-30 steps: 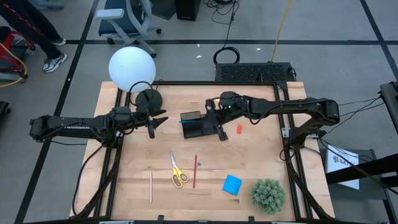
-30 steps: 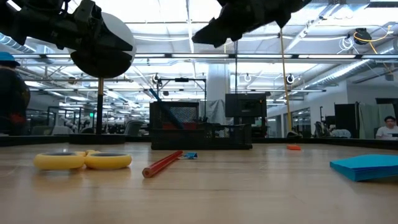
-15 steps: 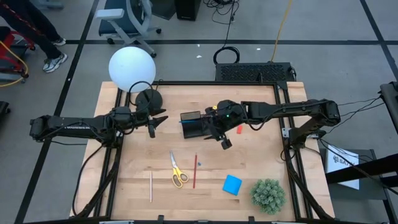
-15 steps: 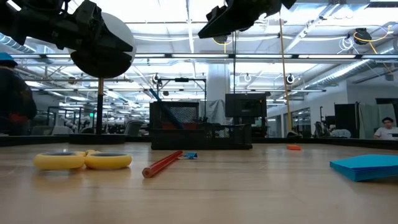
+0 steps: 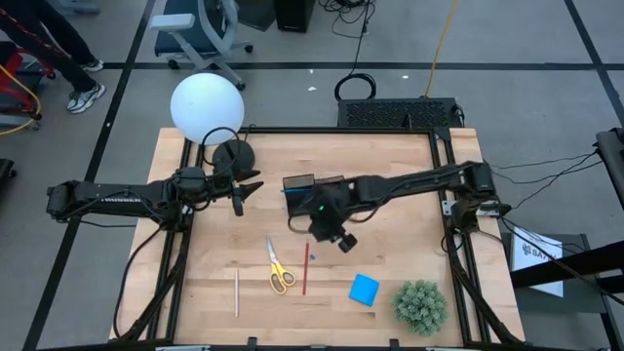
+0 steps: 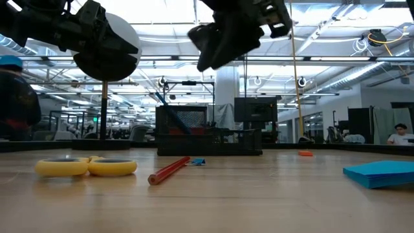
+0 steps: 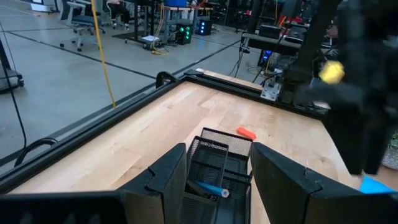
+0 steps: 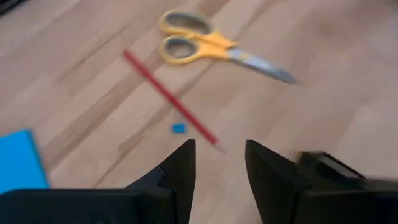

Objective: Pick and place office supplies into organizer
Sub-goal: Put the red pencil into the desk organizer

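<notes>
The black mesh organizer [image 5: 310, 195] stands mid-table with a blue pen [image 7: 208, 186] lying in it. My right gripper [image 5: 336, 237] hovers open between the organizer and the red pen [image 5: 305, 268]. Its wrist view shows that red pen [image 8: 168, 96], the yellow-handled scissors [image 8: 211, 46] and the blue notepad [image 8: 18, 158] flat on the wood ahead of the right gripper [image 8: 219, 168]. My left gripper [image 5: 244, 195] waits open, left of the organizer, facing the organizer [image 7: 217, 165]. The red eraser [image 5: 374, 203] lies right of the organizer. A pale wooden pencil [image 5: 236, 292] lies left of the scissors [image 5: 278, 265].
A lamp with a white globe [image 5: 207, 107] and a round black base [image 5: 234, 153] stands at the far left corner. The green spiky plant ball [image 5: 420, 305] sits at the near right corner, beside the notepad [image 5: 364, 289]. A tiny blue scrap [image 8: 178, 128] lies beside the red pen.
My right gripper has swung from over the organizer's right end toward the table's near edge, ending above the bare wood near the red pen's far end. The left arm and all the objects have kept still.
</notes>
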